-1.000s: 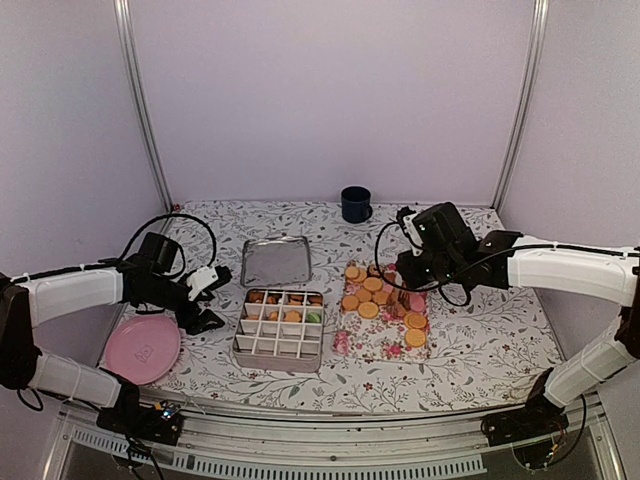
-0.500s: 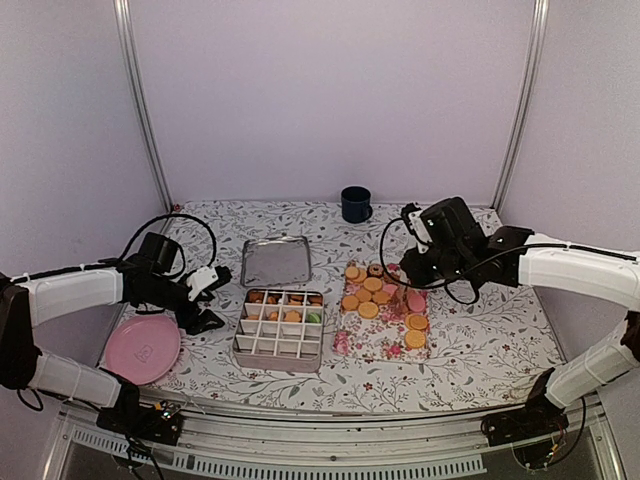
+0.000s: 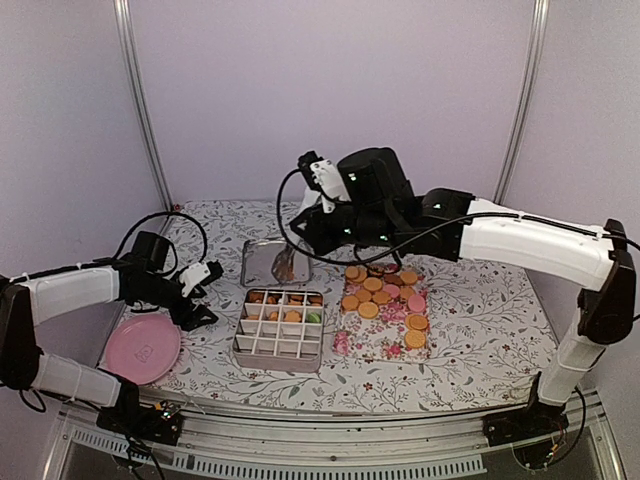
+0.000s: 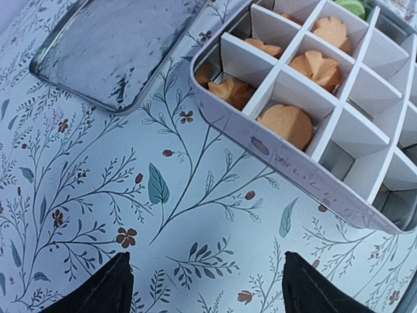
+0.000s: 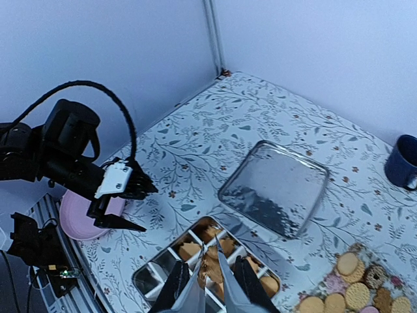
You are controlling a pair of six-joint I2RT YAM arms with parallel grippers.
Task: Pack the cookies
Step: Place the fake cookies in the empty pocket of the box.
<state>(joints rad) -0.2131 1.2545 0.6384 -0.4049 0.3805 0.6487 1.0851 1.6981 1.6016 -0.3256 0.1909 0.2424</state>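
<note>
Mostly orange-tan round cookies point(image 3: 372, 284)

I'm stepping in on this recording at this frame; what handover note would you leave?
Left claw: open, empty, low over the table left of the box.
Right claw: shut on tongs holding a cookie, raised by the box's far edge.
Done: packed cookies fill some back cells.
Left: a dozen or so loose cookies on the napkin; front cells look empty.

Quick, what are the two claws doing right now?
Left claw: open, holding nothing.
Right claw: closed on tongs holding an orange cookie.
</note>
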